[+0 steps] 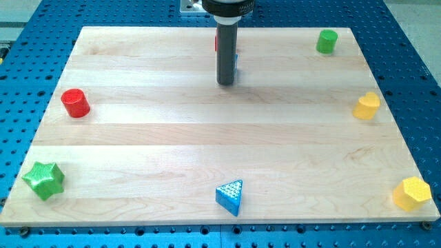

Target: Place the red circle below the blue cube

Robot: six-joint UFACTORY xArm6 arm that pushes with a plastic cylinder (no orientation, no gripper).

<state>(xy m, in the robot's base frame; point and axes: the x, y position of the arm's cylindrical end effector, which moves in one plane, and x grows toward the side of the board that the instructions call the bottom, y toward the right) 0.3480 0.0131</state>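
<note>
Red circle (75, 102) well left of my tip (225, 84).

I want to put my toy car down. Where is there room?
The middle is bare, between the red circle, yellow block and blue triangle. It is crowded at the view's top, where my tip hides blocks.
</note>
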